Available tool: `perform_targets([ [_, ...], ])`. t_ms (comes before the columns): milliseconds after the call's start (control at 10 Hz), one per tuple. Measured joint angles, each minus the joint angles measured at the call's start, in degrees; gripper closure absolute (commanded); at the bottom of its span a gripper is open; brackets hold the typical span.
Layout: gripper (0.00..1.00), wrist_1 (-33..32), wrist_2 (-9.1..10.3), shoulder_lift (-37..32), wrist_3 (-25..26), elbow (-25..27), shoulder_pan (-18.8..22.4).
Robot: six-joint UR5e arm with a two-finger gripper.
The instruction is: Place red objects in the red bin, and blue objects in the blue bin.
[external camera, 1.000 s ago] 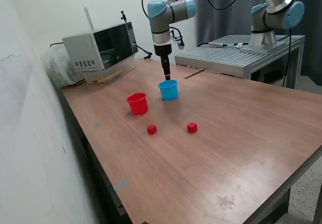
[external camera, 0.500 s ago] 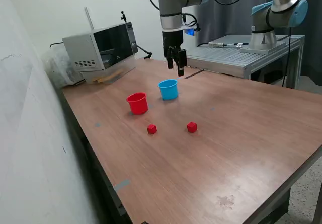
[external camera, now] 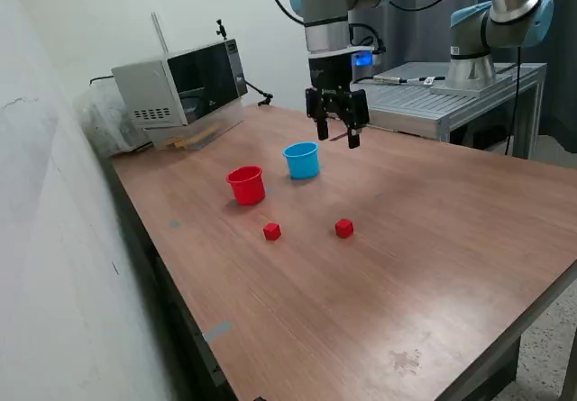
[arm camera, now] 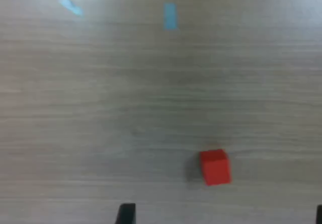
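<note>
Claw (external camera: pixel 335 133) hangs empty w/ jaws apart, high above the wooden counter (external camera: pixel 433 239), just past the light blue cup (external camera: pixel 302 160) on the exterior view's right; two red cubes (external camera: pixel 272 232) (external camera: pixel 343 228) sit on the counter in front of the red cup (external camera: pixel 246 186), no blue cubes visible. Risk: descending off-centre on the cube (arm camera: pixel 215 167), low in the wrist view, so a finger nudges it away instead of straddling it. Vs 0.5 s ago, the claw has swung off the blue cup toward the exterior view's right & turned; cubes/cups unmoved.

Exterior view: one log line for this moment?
gripper: open, empty, raised beside blue cup | red cubes: on table | red cup: upright | blue cubes: not visible
</note>
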Motion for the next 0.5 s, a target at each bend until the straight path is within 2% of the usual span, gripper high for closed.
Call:
perform_targets([
  [500,0.0,-1.56,0.56,11.71,-3.18,-7.31,1.61],
])
